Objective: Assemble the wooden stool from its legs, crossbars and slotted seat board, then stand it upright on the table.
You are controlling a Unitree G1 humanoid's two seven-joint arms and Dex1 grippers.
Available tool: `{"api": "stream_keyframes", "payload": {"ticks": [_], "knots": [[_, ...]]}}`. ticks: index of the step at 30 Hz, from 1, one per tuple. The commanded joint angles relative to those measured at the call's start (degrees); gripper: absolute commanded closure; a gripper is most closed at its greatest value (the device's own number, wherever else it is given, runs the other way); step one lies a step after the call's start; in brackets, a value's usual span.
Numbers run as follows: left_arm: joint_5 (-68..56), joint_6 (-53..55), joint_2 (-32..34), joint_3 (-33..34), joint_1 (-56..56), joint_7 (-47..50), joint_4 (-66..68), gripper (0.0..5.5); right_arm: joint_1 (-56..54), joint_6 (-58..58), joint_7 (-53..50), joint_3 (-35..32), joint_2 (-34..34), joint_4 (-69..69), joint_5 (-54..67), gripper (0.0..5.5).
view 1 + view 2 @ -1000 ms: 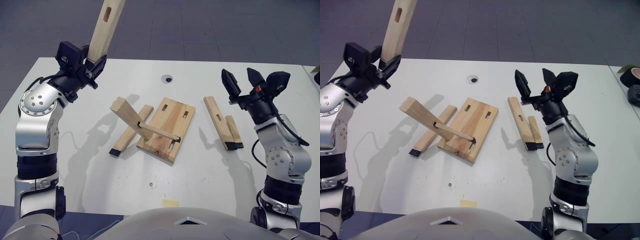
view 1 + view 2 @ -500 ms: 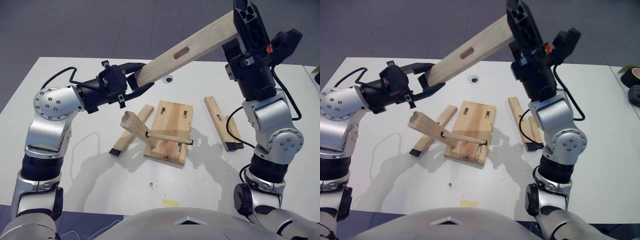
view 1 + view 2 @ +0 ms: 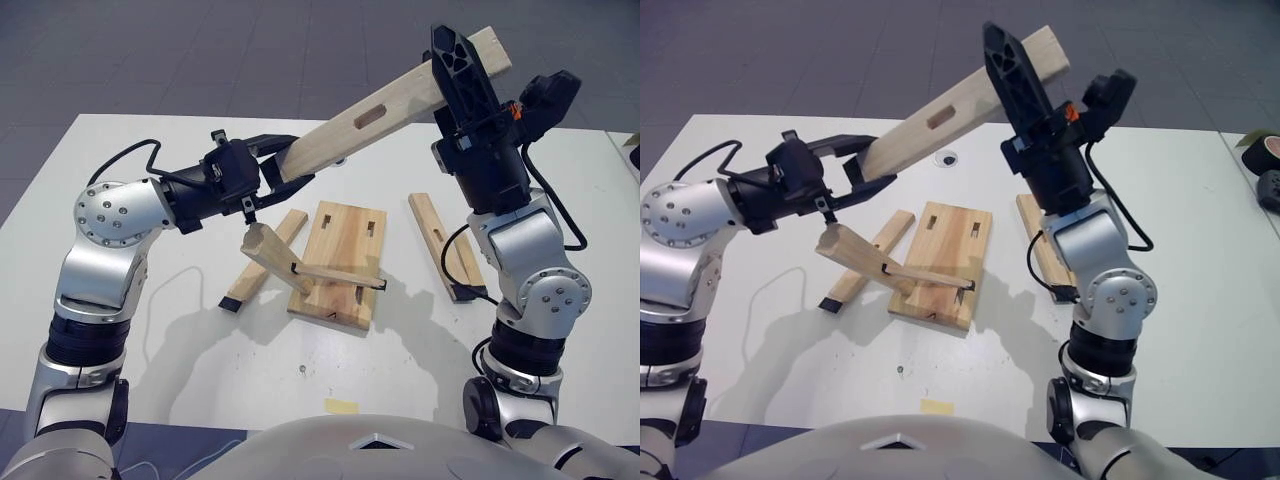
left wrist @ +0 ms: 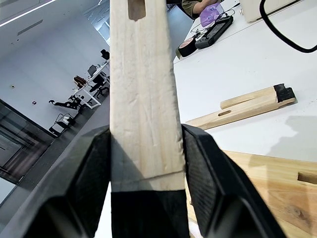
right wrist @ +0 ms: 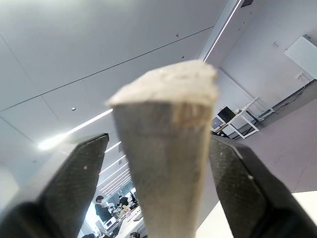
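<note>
The leg (image 3: 370, 115) hangs slanted in the air above the board (image 3: 345, 245), held at its low end. The left gripper (image 3: 290, 163) has its jaws closed flat on the two sides of the low, black-capped end. The right gripper (image 3: 460, 55) sits around the high, bare end, and I cannot tell whether it is clamped on the wood or only standing round it. This looks like a hand-over or a two-handed turn of the leg before it is fitted. The main care is that one grip must be plainly firm before the other lets go, or the long piece will swing down. Below it a leg (image 3: 272, 255) with a crossbar (image 3: 335, 273) stands fitted in the board's near left slot. While both arms hold, they should travel together along the leg's own line and not twist against each other. The slot in the leg's face should be turned toward the crossbar it is to take. Since the bare end is the foot, the capped end is likely the one meant for a board slot, so the final grip is better taken nearer the middle, leaving that end free. The leg should come down well clear of the standing leg, with the board flat on the tabletop (image 3: 420, 350).
</note>
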Motion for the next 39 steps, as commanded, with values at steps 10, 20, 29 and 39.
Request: {"api": "stream_keyframes", "payload": {"ticks": [10,20,29,39], "knots": [[1.22,1.43,-1.32,-0.94,2.09,1.75,-3.61,3.42,4.55,-5.57,-6.77,0.59,6.32,-4.35,1.64,4.28],[-28.48,25.37,8.49,18.96,-0.67,-4.03,-1.41,1.78,2.87,-8.87,-7.76,-3.52,3.72,-2.8,-0.78,4.49],[-32.9,30.33,21.29,13.87,8.8,-24.55,-7.03,0.41,3.28,-9.68,-7.51,-11.6,-4.17,0.42,-1.43,4.49],[-21.94,21.58,15.68,3.74,4.78,-22.82,-5.04,0.69,4.19,-8.14,-7.96,-10.44,-5.02,1.66,-4.08,4.49]]}}
